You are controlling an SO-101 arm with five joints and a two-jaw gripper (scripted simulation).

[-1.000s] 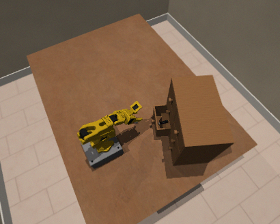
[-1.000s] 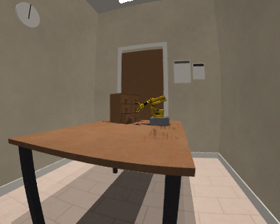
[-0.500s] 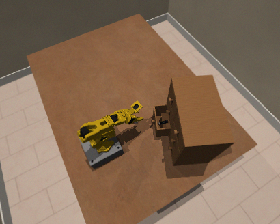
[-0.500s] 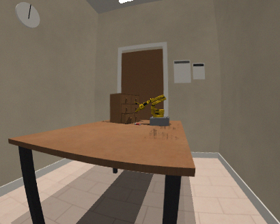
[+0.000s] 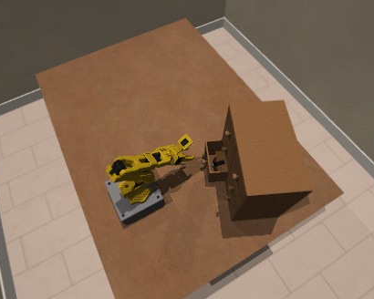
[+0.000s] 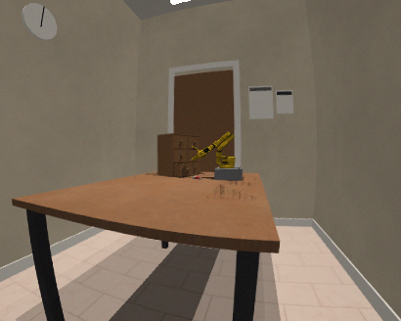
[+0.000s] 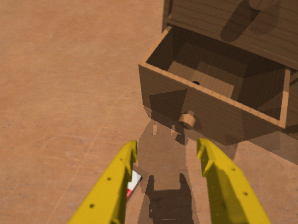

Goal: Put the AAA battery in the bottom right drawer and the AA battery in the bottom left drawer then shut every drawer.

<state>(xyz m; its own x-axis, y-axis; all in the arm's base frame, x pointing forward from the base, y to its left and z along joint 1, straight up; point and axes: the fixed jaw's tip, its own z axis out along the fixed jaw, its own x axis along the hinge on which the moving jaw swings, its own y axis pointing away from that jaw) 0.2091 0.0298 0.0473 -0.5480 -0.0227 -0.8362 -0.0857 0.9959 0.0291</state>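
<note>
The wooden chest (image 5: 257, 159) stands on the table's right side, its drawers facing my arm. Its left drawer in the bottom row (image 7: 215, 95) is pulled out, with its round knob (image 7: 187, 119) toward me. A small dark thing (image 5: 220, 161) lies inside it; I cannot tell which battery it is. My gripper (image 7: 167, 165) hovers just in front of the knob, a little above the table, with its fingers apart and nothing between them. A small red and white thing (image 7: 133, 183) lies on the table, partly hidden under my left finger.
The arm's grey base (image 5: 134, 201) stands left of the chest. The other drawers (image 5: 232, 182) look shut. The chest also shows in the exterior view (image 6: 179, 156), far back on the table.
</note>
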